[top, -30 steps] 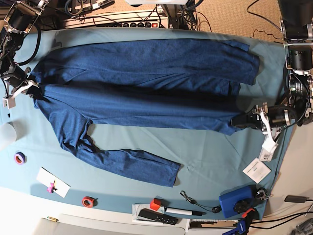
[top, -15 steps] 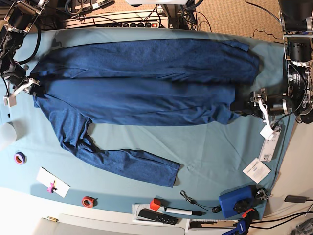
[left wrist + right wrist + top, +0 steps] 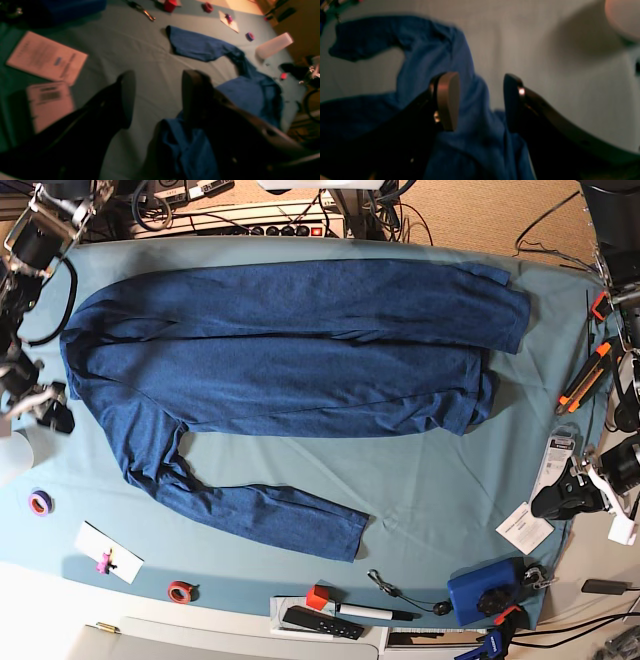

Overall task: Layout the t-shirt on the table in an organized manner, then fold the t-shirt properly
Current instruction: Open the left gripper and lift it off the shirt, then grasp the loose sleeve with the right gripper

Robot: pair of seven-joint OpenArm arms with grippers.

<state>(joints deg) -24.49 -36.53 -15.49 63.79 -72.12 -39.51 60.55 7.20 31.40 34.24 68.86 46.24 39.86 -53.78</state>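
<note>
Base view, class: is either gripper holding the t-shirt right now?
No. The left gripper and right gripper both sit off the t-shirt, jaws open over teal cloth.

Both wrist views are blurred and dim. The print on the card [image 3: 47,57] and the tag [image 3: 48,105] cannot be read. The t-shirt [image 3: 470,140] runs off the right wrist picture's bottom edge, part hidden behind the dark fingers [image 3: 447,100].

The view from above is bright and sharp, though it bends at the edges. Both wrist views are dark and blurry, with warm orange light glowing in the far corners.
</note>
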